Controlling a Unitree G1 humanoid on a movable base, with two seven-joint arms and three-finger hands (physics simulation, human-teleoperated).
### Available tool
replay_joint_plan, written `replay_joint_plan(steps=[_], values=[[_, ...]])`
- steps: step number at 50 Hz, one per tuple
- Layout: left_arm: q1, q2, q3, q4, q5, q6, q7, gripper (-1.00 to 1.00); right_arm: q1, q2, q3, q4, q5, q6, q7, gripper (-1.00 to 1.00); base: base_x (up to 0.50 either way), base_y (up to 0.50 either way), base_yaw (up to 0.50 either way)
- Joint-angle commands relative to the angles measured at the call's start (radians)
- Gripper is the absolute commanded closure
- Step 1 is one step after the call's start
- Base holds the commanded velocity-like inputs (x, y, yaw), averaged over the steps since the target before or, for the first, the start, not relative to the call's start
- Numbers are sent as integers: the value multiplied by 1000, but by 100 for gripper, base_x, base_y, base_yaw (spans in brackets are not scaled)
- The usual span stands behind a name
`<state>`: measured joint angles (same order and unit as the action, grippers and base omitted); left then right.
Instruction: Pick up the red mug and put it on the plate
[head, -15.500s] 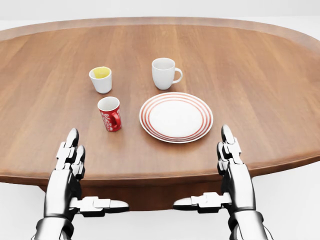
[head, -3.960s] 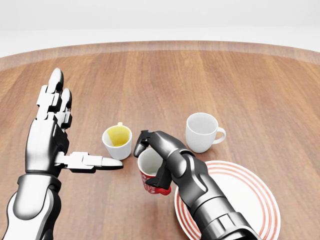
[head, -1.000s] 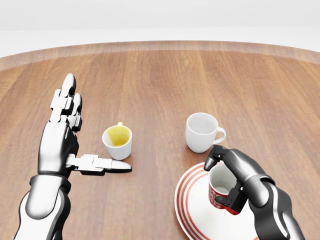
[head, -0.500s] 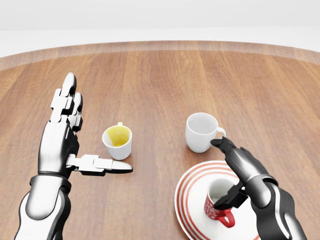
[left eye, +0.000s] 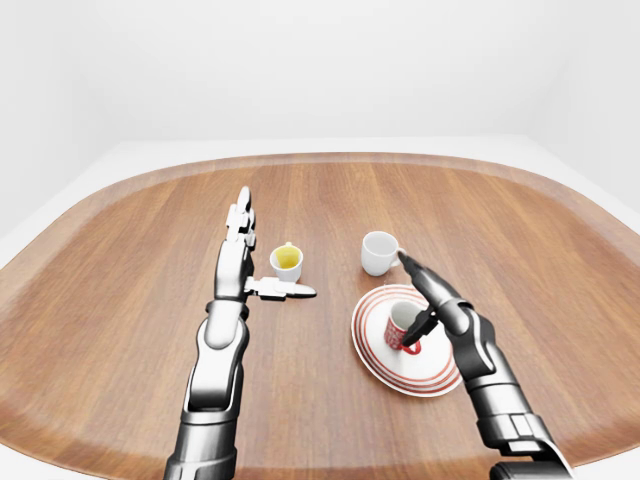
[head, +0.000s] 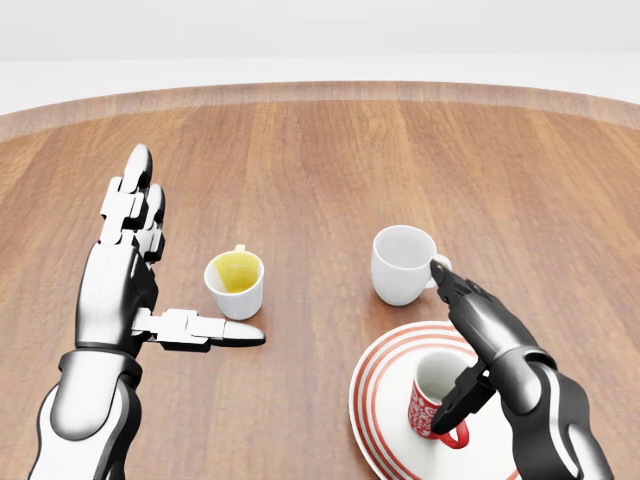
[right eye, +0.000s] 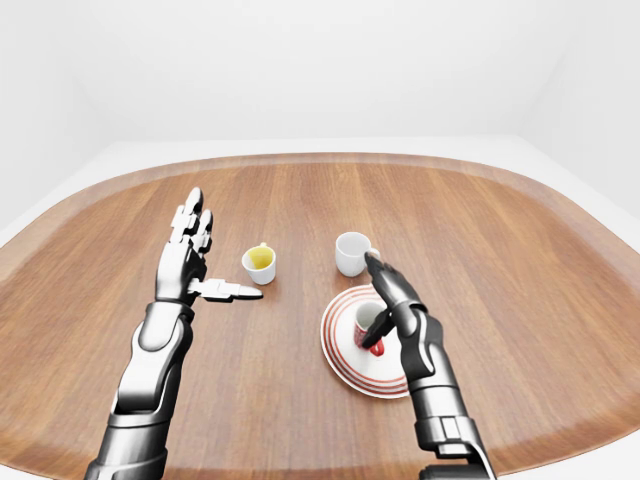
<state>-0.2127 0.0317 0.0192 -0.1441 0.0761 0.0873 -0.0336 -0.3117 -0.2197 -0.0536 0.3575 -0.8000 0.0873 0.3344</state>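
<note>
Fingers (head: 462, 295) of your right hand (head: 490, 335) were held together and stretched toward the top left of the head view, holding nothing; the thumb hung down just beside the red mug's handle, though whether it touched could not be told. That red mug (head: 432, 396) stood upright on the plate (head: 375, 385), mouth up, its handle turned toward the bottom right of the head view. Your right fingertips reached up next to the white mug (head: 400, 264), which stood on the surface (head: 320, 170) just above the plate's rim, its handle hidden behind them. Your left hand (head: 125, 270) was open too, flat and upright on the left of the head view, fingers (head: 128, 195) pointing toward the top and the thumb stuck out sideways to the right, gripping nothing. That thumb's tip lay just below the white cup with the yellow inside (head: 236, 283), which stood left of the white mug and well apart from the plate. All of it sat on a rounded wooden surface in a plain white room.
</note>
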Motion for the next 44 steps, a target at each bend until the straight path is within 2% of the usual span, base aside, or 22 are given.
replay_joint_plan(steps=[1,10,17,26,44], values=[[1,0,-1,-8,2,0,0,-100,4,-3,-6,-76,-16,0,42,-100,0,0,0],[2,0,-1,-48,1,0,-3,-100,-54,-19,-45,-389,-57,0,221,-100,0,0,0],[-1,1,0,-77,1,0,-4,-100,-124,-33,-60,-523,-61,0,287,-100,0,0,0],[-7,1,-6,-150,11,0,-8,-100,-207,-53,-81,-631,-19,0,296,-100,0,0,0],[-20,-3,-19,-222,37,0,-14,-100,-228,-66,-68,-678,-23,0,323,-100,0,0,0]])
